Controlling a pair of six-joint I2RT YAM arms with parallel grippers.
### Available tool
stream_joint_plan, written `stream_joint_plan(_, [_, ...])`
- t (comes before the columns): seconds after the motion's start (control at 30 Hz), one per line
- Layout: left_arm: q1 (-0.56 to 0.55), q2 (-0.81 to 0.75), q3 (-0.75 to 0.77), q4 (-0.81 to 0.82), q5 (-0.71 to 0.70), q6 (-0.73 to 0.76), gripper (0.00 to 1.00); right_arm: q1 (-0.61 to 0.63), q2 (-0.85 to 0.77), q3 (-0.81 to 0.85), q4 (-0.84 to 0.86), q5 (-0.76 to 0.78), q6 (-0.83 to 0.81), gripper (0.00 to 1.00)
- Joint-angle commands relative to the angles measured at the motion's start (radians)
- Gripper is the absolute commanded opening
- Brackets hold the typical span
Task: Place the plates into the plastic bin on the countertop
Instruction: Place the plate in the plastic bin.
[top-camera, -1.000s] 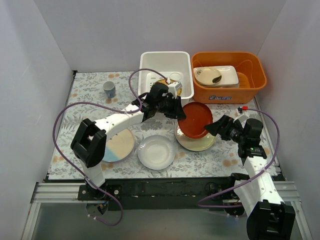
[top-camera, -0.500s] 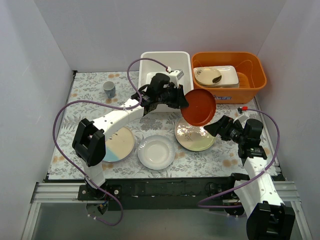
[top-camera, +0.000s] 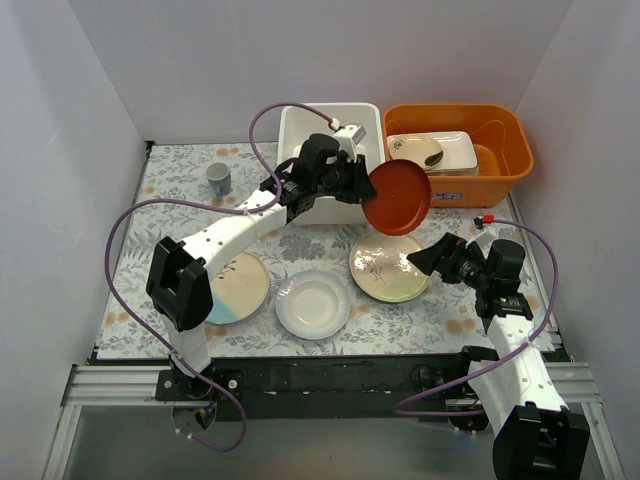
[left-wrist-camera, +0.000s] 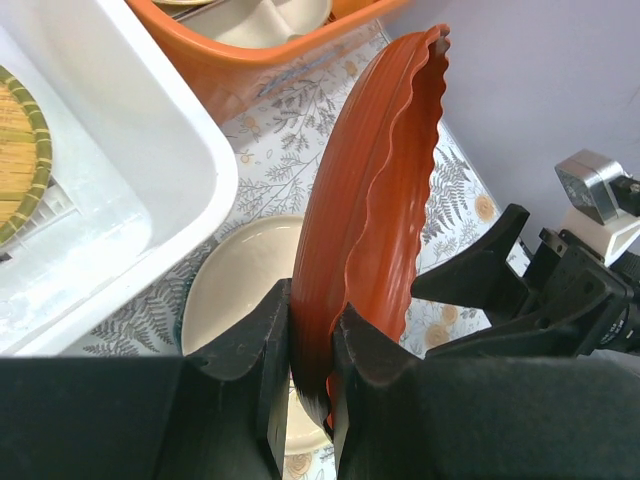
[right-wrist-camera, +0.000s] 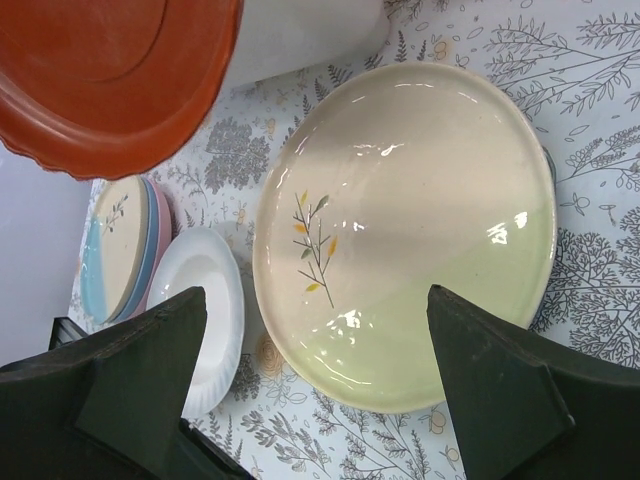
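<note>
Lifted higher within the last second, the red plate (top-camera: 398, 198) hangs on edge, pinched tight in the left gripper (left-wrist-camera: 312, 350), just right of the bin (top-camera: 300, 122) and not yet in it, while the right gripper (top-camera: 426, 258) hovers wide open, empty.

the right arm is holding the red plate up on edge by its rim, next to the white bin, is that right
Not quite: the left gripper is the one pinching the red plate by its rim, up on edge next to the white bin, as the left wrist view shows. The right gripper is open above a cream plate.
</note>
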Motion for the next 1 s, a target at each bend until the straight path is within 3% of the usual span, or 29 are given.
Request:
stream_joint_plan(0.0, [0.017, -0.004, 0.051, -0.009, -0.038, 0.008, 0.02, 0.005, -0.01, -0.009, 0.019, -0.017, -0.02, 0.98])
stream_joint_plan(0.37, [0.075, -0.001, 0.087, -0.009, -0.042, -0.02, 0.02, 0.005, -0.009, -0.025, 0.019, -0.009, -0.034, 0.98])
stream_joint_plan(0.67, [0.181, -0.004, 0.069, 0.015, 0.047, -0.11, 0.0, 0.005, -0.013, -0.029, 0.012, 0.002, -0.043, 0.98])
stream_joint_plan(0.97, [0.23, 0.003, 0.074, 0.023, 0.004, -0.141, 0.0, 0.005, -0.012, -0.04, 0.015, 0.003, -0.049, 0.98])
